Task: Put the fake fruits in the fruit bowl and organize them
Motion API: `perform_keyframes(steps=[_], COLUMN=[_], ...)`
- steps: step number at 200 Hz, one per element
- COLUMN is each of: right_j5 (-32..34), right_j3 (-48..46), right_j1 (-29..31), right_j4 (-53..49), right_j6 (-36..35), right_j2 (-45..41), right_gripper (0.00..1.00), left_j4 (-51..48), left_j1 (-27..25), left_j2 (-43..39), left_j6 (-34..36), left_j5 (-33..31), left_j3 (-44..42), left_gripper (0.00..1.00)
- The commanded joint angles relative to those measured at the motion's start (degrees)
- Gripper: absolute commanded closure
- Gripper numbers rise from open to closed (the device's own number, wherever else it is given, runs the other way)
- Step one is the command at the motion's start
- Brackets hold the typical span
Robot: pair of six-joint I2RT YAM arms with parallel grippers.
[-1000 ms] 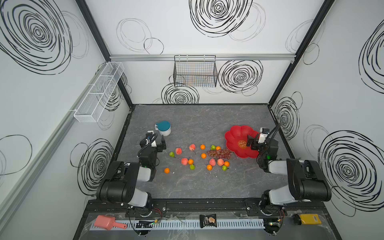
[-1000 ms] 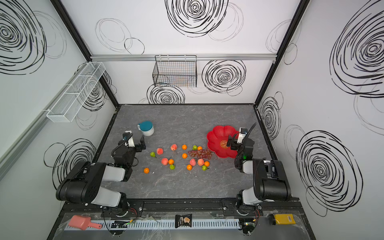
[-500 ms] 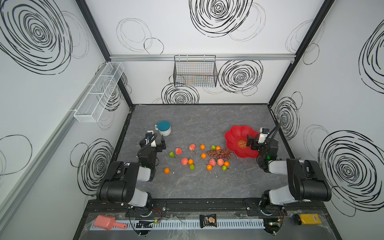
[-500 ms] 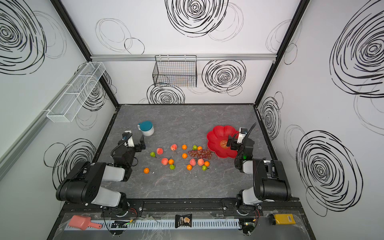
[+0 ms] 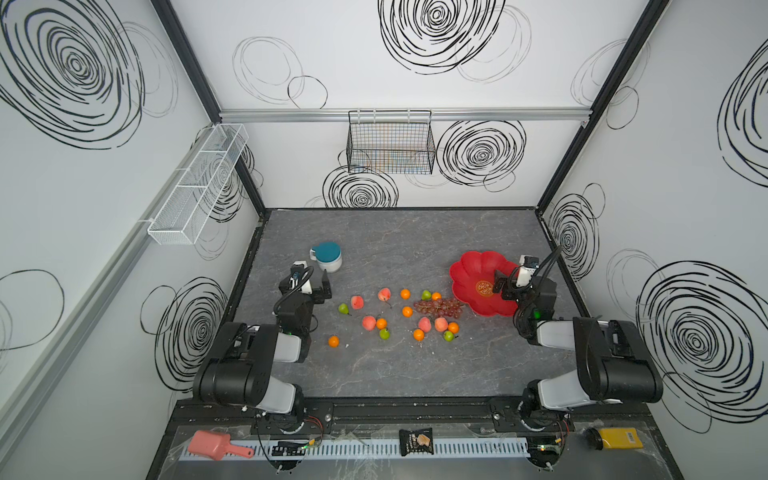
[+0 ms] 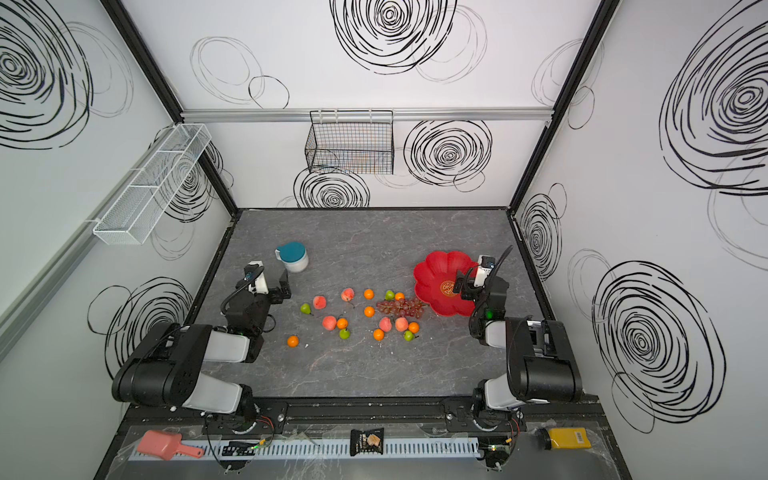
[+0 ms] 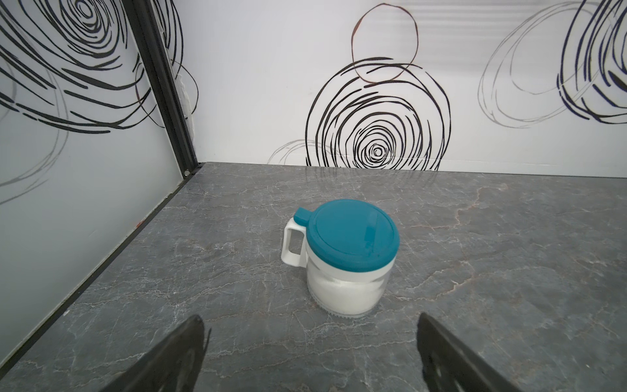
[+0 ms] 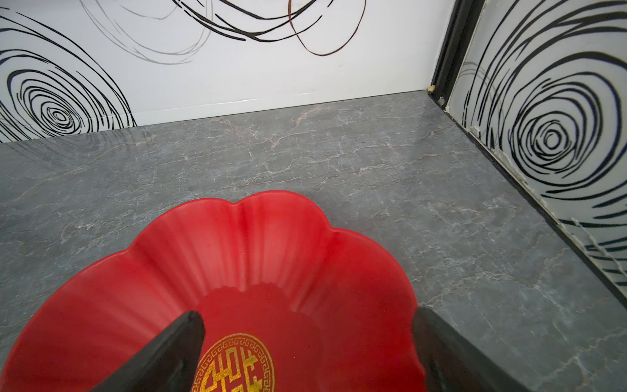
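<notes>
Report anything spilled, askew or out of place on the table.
Nothing spilled or damaged. The fake fruits lie scattered loose on the table, none in the red fruit bowl, which is empty. The lidded mug stands upright.

2 black arms (image 5: 232, 374), white link covers (image 5: 286, 347), looped black cables (image 5: 550, 257), dark end effector fingers (image 7: 176, 356)

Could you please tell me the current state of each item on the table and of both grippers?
Bowl: upright, empty.
Fruits: loose on the table, none in the bowl.
Grapes: lying beside the bowl.
Mug: upright, lid on.
Left gripper: open, empty, facing the mug.
Right gripper: open, empty, over the bowl.
</notes>
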Motion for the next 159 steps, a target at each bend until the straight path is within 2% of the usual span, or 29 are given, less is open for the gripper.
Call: perform_keyframes(steps=[1,31,50,78,111,141,159], right_j5=[-0.5,-1.9,-0.6,-0.2,-1.7,-2.8,1.3], right_j3=[0.0,0.1,0.0,2.3,5.6,7.8,9.7], right_j1=[-0.1,0.5,1.3,2.6,3.7,3.9,4.1], right_j4=[1.6,-0.6,-2.7,-10.8,-18.4,-22.3,-27.2], right_j6=[-0.1,-1.9,-2.2,-2.7,0.1,4.0,10.6], right_j2=[0.2,-2.0,-4.9,-10.0,-14.3,-18.0,-20.0], right_gripper=[0.00,0.00,0.00,0.00,0.00,0.00,0.00], left_j4=[8.3,16.3,14.8,5.0,-13.5,-21.8,-30.9], left_j1=[-0.3,-6.6,-10.7,-15.7,-23.2,-31.4,-34.6], left_j2=[0.4,-3.8,-7.9,-16.7,-27.9,-30.5,-30.6], left_j6=[0.1,5.0,8.0,9.5,10.0,9.1,5.0], left_j5=[-1.2,-10.1,-16.2,-24.4,-30.3,-39.2,-40.7], left_j3=[-1.8,-7.8,-8.9,-7.6,-1.9,3.7,8.5], left_gripper=[0.01,0.01,0.01,0.01,0.01,0.01,0.01])
